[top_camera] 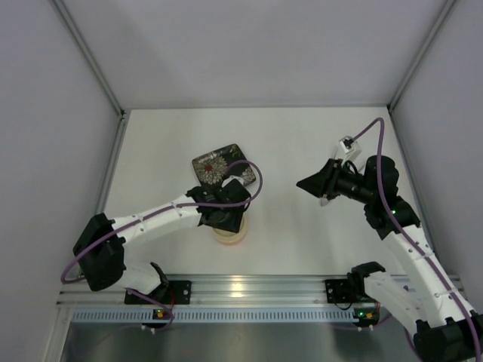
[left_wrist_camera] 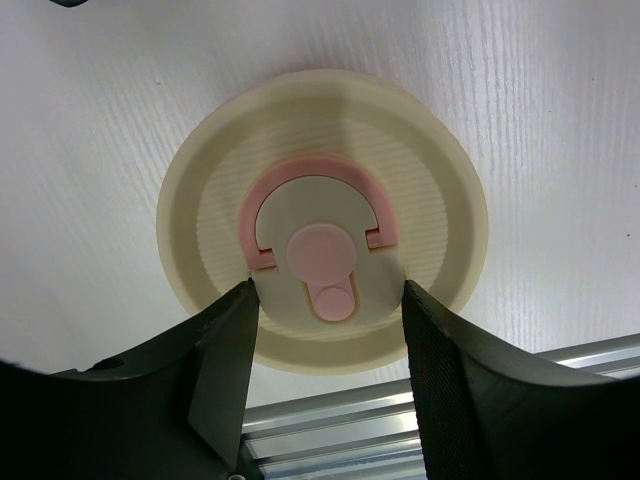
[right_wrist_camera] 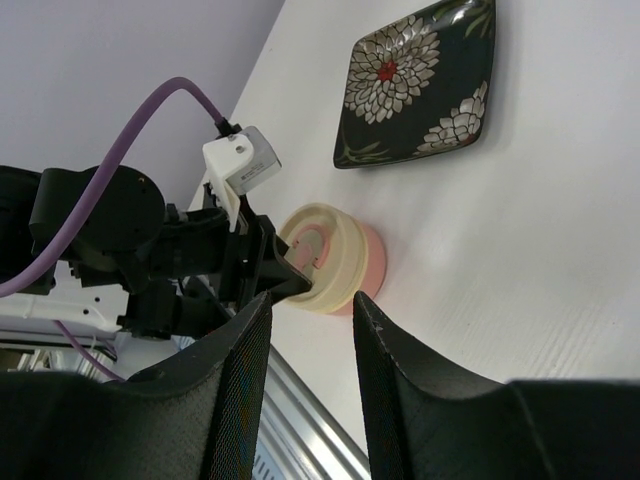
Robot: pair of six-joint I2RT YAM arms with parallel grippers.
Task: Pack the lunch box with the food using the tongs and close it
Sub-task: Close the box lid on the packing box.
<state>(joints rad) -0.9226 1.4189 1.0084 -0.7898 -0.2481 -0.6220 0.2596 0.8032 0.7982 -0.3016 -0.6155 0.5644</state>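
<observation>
1. The lunch box (right_wrist_camera: 365, 262) sits on the surface (top_camera: 302, 143) by the front rail. It is near the black plate (right_wrist_camera: 420, 80) but apart from it, and the lid (left_wrist_camera: 320, 130) lies on top.
2. I judge the step to be closing. I should push straight down with the lid level and centred, so the rim seats all round. A tilted push could leave one side up or slide the box.
3. My left pincer (left_wrist_camera: 328, 290) is drawn in on the lid's raised, pink-marked middle, with one finger against each side.
4. My right pincer (right_wrist_camera: 313, 300) hangs well off to the right, partly spread, with nothing visible between its fingers.
5. I see the tongs partly hidden beneath my right pincer, but no food. The plate is bare, so the food is probably already inside.
</observation>
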